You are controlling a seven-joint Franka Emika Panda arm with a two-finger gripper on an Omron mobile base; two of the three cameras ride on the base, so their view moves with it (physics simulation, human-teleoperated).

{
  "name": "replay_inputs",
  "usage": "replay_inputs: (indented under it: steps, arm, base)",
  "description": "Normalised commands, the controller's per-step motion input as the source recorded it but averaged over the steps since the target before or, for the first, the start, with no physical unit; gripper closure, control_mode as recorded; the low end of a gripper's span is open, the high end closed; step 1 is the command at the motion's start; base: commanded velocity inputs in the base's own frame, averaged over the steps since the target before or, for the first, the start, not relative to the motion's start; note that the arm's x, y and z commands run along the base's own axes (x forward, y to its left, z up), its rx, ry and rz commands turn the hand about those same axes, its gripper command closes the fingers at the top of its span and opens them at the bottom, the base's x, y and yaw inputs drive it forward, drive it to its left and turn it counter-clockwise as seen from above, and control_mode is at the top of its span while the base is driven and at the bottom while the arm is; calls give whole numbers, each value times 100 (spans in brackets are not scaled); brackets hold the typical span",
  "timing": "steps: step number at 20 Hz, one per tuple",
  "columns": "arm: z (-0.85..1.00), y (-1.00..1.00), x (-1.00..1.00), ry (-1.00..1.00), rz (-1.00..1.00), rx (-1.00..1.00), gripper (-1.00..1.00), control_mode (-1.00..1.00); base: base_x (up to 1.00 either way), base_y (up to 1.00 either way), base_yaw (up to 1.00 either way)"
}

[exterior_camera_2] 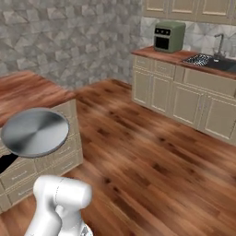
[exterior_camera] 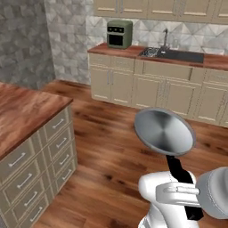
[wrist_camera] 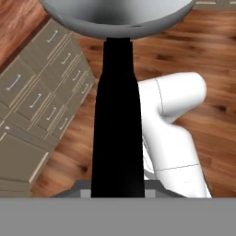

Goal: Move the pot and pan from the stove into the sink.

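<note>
Pan (exterior_camera: 164, 131) up in the air over the wood floor (exterior_camera: 111, 147), handle (exterior_camera: 180, 171) running down at 5 o'clock toward the robot. Island counter (exterior_camera: 22, 111) with drawers at 9 o'clock of the pan. Far counter (exterior_camera: 129, 51) at 12 o'clock along the back wall; the sink (exterior_camera: 178, 55) is set in it, faucet (exterior_camera: 165, 38) behind the sink, countertop oven (exterior_camera: 119, 34) on the counter left of the sink.
</note>
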Motion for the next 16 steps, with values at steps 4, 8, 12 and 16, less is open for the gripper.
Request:
replay_inputs:
  steps: [4, 8, 12, 16]
  arm:
    - [0, 0, 0, 0, 0, 0, 100, 100]
    - [0, 0, 0, 0, 0, 0, 100, 100]
    - [0, 0, 0, 0, 0, 0, 100, 100]
    - [0, 0, 0, 0, 0, 0, 100, 100]
  base:
    - [0, -21, -38]
    - [0, -25, -36]
    - [0, -32, -33]
    - [0, -32, -32]
